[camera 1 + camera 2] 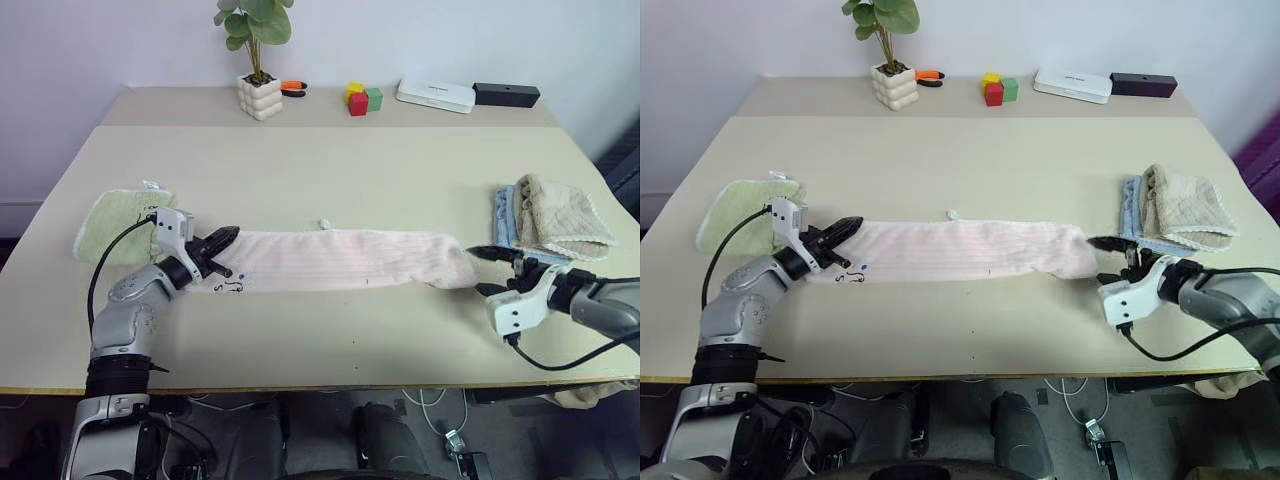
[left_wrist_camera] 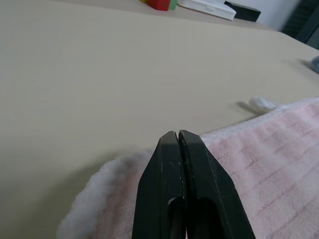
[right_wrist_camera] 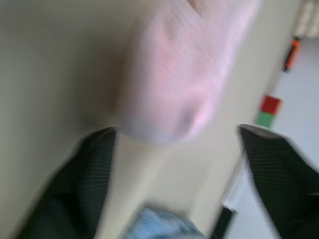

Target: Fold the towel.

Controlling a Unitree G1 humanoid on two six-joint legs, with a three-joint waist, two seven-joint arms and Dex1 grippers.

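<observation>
The left arm reaches in from the near edge of the table (image 1: 300, 150), the right arm from the right. No readable writing shows; the towel (image 1: 340, 260) bears just a small dark printed mark (image 1: 228, 286) near its left end and a white loop tag (image 1: 324, 223) on its far edge. It lies flat in a long strip across the middle of the table. Over its left end, the left gripper (image 1: 224, 237) has its jaws pressed together, pinching nothing I can make out. At the towel's bunched right end, the right gripper (image 1: 487, 271) stands spread wide, holding nothing. Beside it lie folded beige and blue cloths (image 1: 550, 220); a green towel (image 1: 115, 222) lies far left.
</observation>
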